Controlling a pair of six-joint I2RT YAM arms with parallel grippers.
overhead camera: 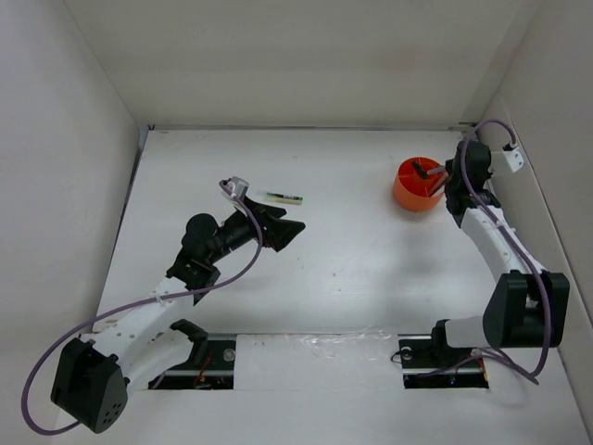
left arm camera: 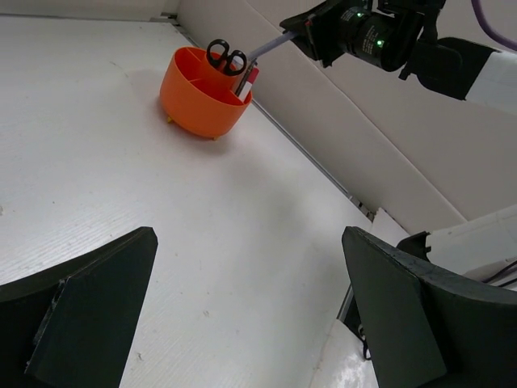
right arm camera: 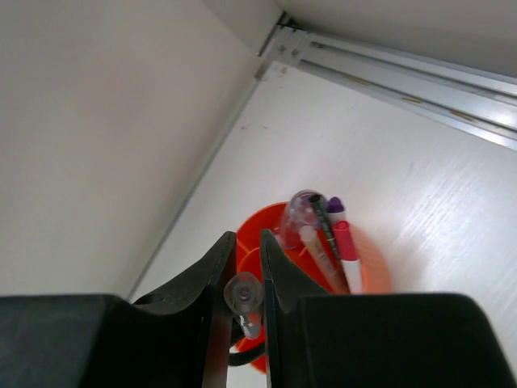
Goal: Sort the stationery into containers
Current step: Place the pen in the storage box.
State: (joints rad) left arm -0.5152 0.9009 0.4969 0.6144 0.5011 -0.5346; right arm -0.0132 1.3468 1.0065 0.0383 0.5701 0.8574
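The orange organiser [overhead camera: 417,188] stands at the far right of the table. Black-handled scissors [left arm camera: 226,58] and a red-capped pen [left arm camera: 250,80] stand in it. From the right wrist view, a pink-capped pen [right arm camera: 343,242], a purple-capped one [right arm camera: 334,205] and a clear-capped one [right arm camera: 303,214] lean in the organiser [right arm camera: 371,271]. My right gripper [right arm camera: 247,238] is shut on a clear pen [right arm camera: 243,293] directly above the organiser, tip pointing down into it. My left gripper [overhead camera: 278,229] is open and holds nothing, mid-table. A green-yellow marker [overhead camera: 281,197] lies just beyond it.
White walls enclose the table on the left, back and right; the organiser [left arm camera: 198,101] sits close to the right wall. The right gripper [left arm camera: 311,28] hangs over it. A metal rail [right arm camera: 404,77] runs along the wall's foot.
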